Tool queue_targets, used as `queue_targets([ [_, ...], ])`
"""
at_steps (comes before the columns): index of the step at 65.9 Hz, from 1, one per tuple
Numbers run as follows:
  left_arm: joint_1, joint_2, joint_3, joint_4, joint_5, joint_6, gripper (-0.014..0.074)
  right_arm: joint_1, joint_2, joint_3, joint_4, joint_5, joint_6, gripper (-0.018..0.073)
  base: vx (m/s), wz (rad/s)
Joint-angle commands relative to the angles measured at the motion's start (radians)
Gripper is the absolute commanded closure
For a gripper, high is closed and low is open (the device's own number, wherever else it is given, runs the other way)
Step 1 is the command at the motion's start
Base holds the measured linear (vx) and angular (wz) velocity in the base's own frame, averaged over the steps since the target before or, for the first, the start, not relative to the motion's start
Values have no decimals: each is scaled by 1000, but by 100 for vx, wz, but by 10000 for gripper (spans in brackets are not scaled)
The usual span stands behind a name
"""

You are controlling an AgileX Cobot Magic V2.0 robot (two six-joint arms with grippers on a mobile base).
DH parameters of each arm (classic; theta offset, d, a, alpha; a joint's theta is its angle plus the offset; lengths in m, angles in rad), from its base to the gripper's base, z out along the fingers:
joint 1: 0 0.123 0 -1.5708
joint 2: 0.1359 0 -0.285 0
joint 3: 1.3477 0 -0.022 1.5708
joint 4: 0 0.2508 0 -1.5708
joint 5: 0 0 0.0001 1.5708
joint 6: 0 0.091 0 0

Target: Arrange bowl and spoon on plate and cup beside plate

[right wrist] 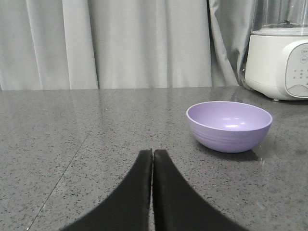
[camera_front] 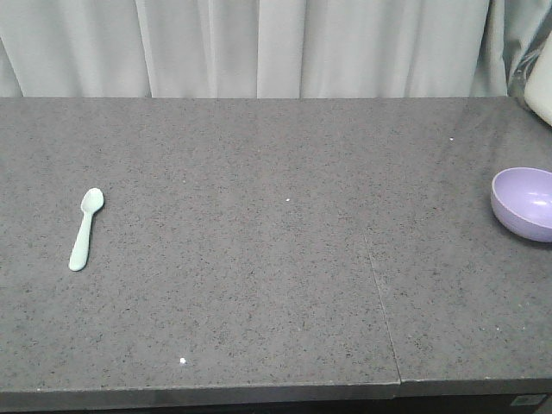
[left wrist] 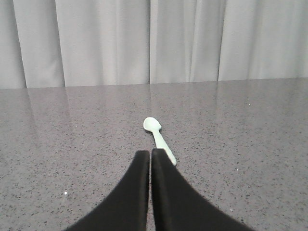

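Nearest, in the left wrist view, the left fingers (left wrist: 139, 173) are pressed together with nothing between them, above the grey speckled counter (left wrist: 72, 159). Just beyond their tips lies the spoon (left wrist: 159, 137), flat on the counter, its handle toward the fingers and its scoop pointing away. The front view puts it on the left side of the counter. The right fingers (right wrist: 166, 178) are likewise closed on nothing. Ahead of them and to the right stands the bowl (right wrist: 228, 126), upright on the counter, its lavender inside bare but for glints of light. In the front view it sits at the right edge, well apart from the spoon. Behind the bowl stands a white appliance (right wrist: 281, 62), and a pale curtain (right wrist: 144, 43) hangs behind the counter.
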Motion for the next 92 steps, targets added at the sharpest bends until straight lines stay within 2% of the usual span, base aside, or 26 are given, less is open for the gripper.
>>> queue_targets([
  [1, -1, 18, 30, -2, -91, -7, 602, 1, -13, 14, -6, -79, -4, 564, 0, 0],
  [7, -1, 18, 25, -28, -97, -8, 602, 1, -13, 13, -6, -98, -4, 564, 0, 0],
  [17, -1, 18, 23, -136, -167, -33, 602, 1, -13, 13, 9, -148, 1, 564, 0, 0],
  [26, -1, 18, 23, -142, -232, -33, 602, 1, -13, 13, 113, -225, 57, 564, 0, 0],
  [35, -1, 18, 23, -154, -279, -34, 602, 1, -13, 13, 252, -242, 58, 564, 0, 0],
  [39, -1, 18, 23, -194, -303, -36, 602, 1, -13, 13, 309, -241, 57, 564, 0, 0],
  [44, -1, 18, 23, -274, -345, -88, 602, 1, -13, 13, 367, -241, 54, 564, 0, 0],
  [51, -1, 18, 23, -349, -412, -155, 602, 1, -13, 13, 371, -245, 49, 564, 0, 0],
  [68, -1, 18, 23, -350, -529, -169, 602, 1, -13, 13, 401, -246, 49, 564, 0, 0],
  [75, -1, 18, 23, -350, -538, -228, 602, 1, -13, 13, 401, -247, 49, 564, 0, 0],
  [84, -1, 18, 23, -350, -538, -346, 602, 1, -13, 13, 400, -246, 49, 564, 0, 0],
  [92, -1, 18, 23, -350, -548, -354, 602, 1, -13, 13, 400, -246, 49, 564, 0, 0],
])
